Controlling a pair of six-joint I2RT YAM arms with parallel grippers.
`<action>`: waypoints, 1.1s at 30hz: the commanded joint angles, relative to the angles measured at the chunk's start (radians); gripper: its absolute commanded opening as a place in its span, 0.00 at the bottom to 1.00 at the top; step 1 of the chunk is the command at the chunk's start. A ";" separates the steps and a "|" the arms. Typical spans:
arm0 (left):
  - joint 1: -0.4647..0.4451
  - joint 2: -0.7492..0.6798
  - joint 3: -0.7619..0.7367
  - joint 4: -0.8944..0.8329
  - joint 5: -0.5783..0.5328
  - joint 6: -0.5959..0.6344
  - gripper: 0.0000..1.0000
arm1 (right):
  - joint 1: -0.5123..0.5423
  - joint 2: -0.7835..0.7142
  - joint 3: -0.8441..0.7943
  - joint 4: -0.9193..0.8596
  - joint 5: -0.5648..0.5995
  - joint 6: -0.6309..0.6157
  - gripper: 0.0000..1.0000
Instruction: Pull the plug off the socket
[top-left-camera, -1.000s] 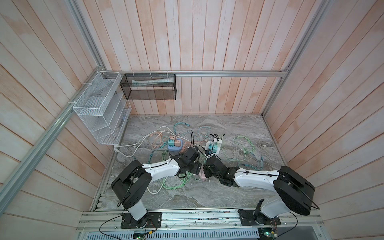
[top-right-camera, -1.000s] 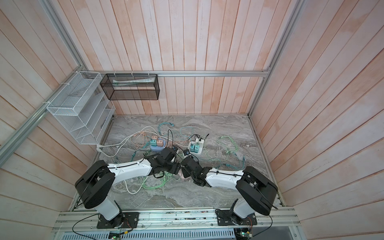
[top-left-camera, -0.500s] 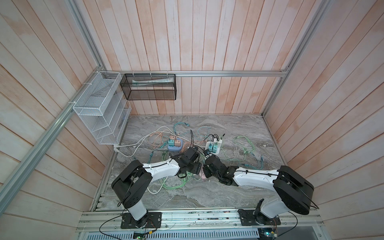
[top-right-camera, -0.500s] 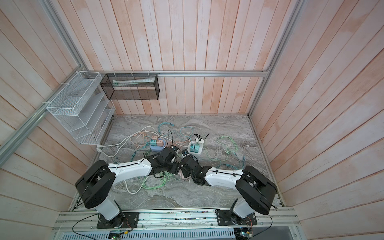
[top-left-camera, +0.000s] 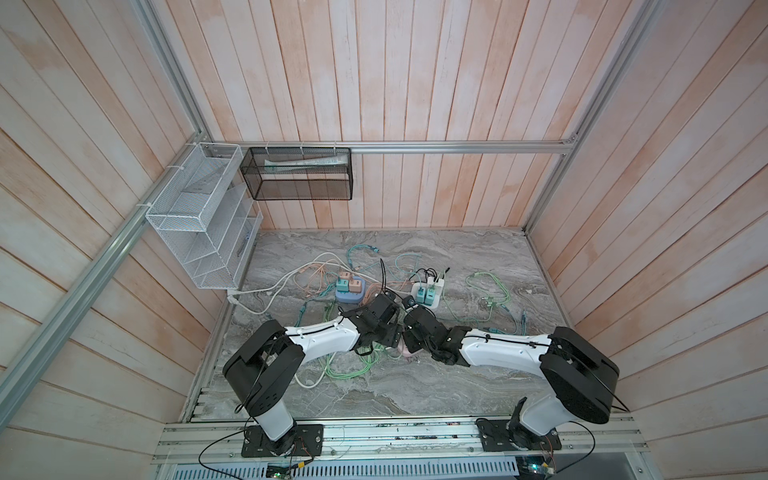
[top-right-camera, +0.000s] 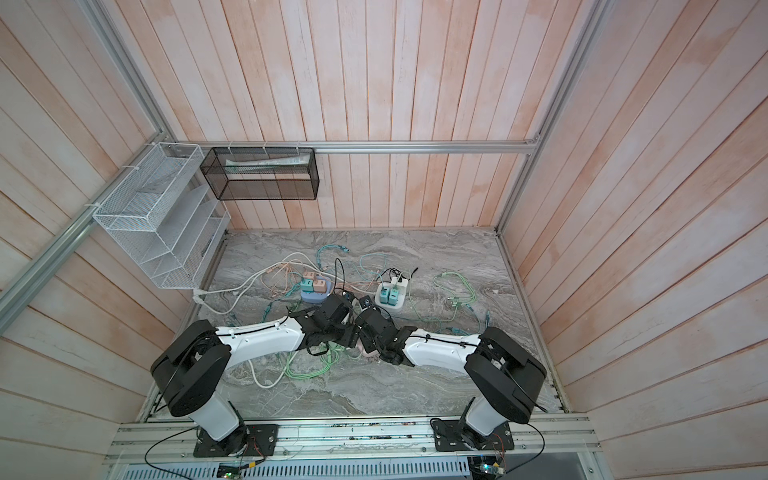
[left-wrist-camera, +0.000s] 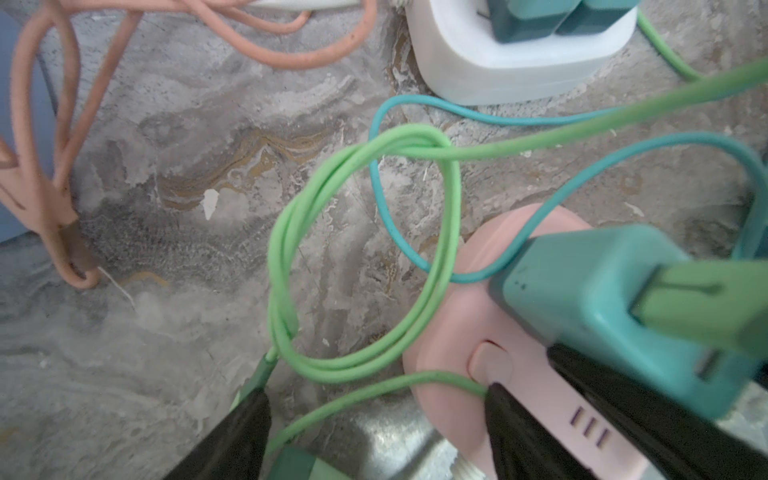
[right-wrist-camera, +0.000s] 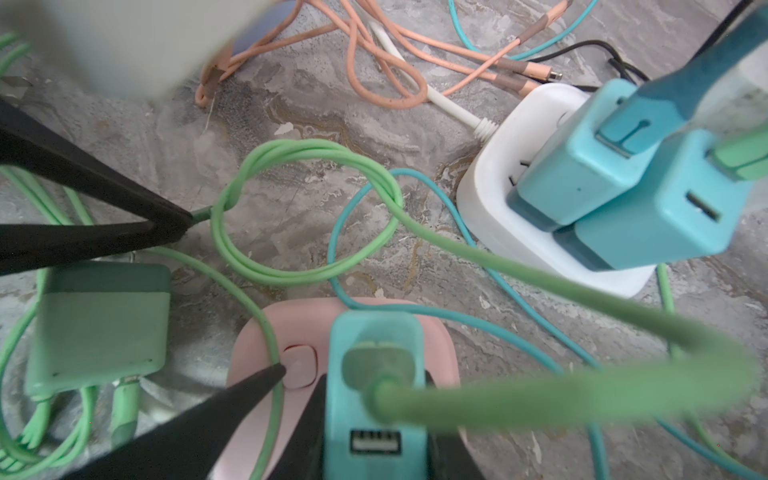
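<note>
A teal plug (right-wrist-camera: 376, 332) with a green cable in its top stands on the pink socket (right-wrist-camera: 266, 332), and no prongs show. My right gripper (right-wrist-camera: 376, 440) is shut on the plug, one black finger on each side. My left gripper (left-wrist-camera: 374, 419) is open. One of its fingertips (left-wrist-camera: 498, 399) rests on the socket (left-wrist-camera: 449, 374) by the button, beside the plug (left-wrist-camera: 590, 291); the other rests on the table among green cable. In both top views the left gripper (top-left-camera: 392, 332) and right gripper (top-left-camera: 409, 330) meet over the socket (top-right-camera: 368, 352), which is mostly hidden.
A white socket (right-wrist-camera: 498, 199) holding two teal plugs (top-left-camera: 426, 296) lies just behind. A blue socket (top-left-camera: 349, 296) with plugs lies back left. A loose green plug (right-wrist-camera: 99, 328) and tangled green, teal and pink cables surround the socket. A white wire rack (top-left-camera: 199, 232) and black basket (top-left-camera: 301, 178) hang on the walls.
My right gripper has edged slightly left, closer to the left gripper. The left arm has not visibly moved.
</note>
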 joint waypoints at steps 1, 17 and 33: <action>-0.015 0.053 -0.003 -0.042 0.034 0.002 0.83 | 0.028 0.011 0.030 0.061 -0.059 0.031 0.00; -0.017 0.051 -0.025 -0.026 0.028 -0.001 0.83 | 0.036 -0.018 -0.006 0.076 -0.048 0.069 0.00; -0.034 0.067 -0.003 -0.032 0.026 0.003 0.83 | 0.016 -0.037 -0.037 0.089 -0.108 0.069 0.00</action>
